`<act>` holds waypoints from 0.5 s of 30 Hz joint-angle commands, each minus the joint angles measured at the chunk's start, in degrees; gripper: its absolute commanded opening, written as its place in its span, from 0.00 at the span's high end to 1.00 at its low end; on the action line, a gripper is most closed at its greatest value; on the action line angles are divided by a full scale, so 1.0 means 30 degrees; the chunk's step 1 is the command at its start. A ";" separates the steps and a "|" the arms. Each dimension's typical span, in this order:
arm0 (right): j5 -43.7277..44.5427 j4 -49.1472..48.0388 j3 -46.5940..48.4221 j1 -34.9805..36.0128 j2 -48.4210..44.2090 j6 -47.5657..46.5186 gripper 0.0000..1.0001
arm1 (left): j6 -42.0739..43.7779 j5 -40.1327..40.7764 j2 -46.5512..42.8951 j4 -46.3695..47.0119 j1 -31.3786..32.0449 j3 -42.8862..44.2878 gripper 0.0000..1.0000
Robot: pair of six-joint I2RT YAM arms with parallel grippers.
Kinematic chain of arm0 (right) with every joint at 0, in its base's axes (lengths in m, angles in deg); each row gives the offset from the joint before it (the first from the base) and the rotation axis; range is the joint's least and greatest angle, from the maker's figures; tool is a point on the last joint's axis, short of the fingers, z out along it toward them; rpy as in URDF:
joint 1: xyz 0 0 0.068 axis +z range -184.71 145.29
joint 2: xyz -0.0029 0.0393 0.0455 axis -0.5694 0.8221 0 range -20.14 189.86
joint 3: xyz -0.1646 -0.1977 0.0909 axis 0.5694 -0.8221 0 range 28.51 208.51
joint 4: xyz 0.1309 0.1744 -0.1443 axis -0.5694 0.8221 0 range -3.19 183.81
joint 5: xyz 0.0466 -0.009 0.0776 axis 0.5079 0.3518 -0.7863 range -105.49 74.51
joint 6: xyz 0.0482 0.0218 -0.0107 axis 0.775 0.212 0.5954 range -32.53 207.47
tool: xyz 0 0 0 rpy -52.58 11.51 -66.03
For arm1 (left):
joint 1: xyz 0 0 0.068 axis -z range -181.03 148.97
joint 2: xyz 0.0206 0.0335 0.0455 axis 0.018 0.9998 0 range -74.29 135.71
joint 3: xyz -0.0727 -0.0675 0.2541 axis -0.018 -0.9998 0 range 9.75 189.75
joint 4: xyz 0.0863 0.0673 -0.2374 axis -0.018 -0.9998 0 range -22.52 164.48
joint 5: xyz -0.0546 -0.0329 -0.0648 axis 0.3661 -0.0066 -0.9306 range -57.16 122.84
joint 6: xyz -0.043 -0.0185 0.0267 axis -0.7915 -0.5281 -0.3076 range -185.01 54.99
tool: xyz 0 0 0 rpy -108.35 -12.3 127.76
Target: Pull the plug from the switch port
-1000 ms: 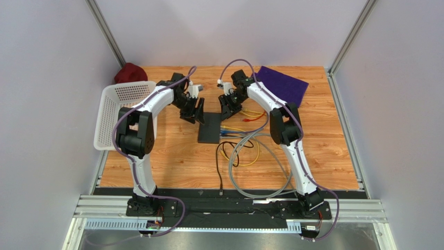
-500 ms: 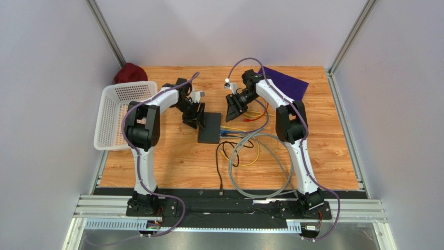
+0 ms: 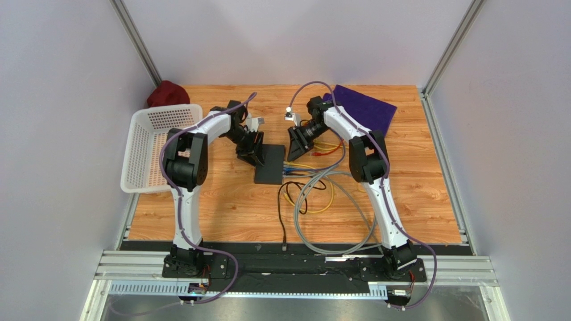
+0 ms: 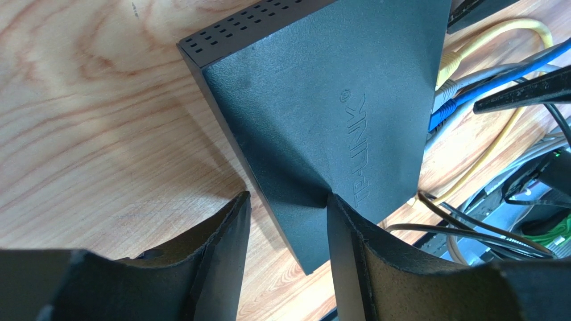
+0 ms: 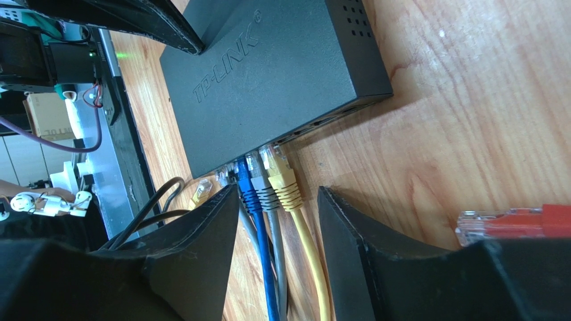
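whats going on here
Two robot arms are working on a black switch on a wooden table. The left gripper has its fingers open astride one edge of the switch, one beside it and one over its top. The right gripper holds its fingers open on either side of the blue plug, grey plug and yellow plug, all seated in the ports. None is pulled yet. A red plug lies loose nearby.

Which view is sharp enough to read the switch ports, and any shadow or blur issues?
Right wrist: switch, ports and yellow plug crisp, soft shadow beside them. Left wrist: logo sharp, ports face away. Top external: even light, switch too small for ports.
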State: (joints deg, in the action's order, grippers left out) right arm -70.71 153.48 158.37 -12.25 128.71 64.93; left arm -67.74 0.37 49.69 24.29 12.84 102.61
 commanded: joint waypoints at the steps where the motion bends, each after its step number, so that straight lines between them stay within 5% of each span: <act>1: -0.0372 -0.0399 0.0775 0.0218 0.0478 -0.0073 0.47 | 0.0233 0.0683 0.0537 -0.0084 0.0270 0.0599 0.46; 15: -0.0256 -0.0369 0.0511 0.0600 0.1269 0.0074 0.53 | 0.0409 0.0745 0.0596 -0.0143 0.0504 0.0688 0.48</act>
State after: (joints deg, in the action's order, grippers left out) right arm -73.18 153.37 159.07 -10.90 130.38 65.56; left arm -67.50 0.99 49.91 23.72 13.49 103.26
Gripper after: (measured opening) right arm 0.472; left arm 0.524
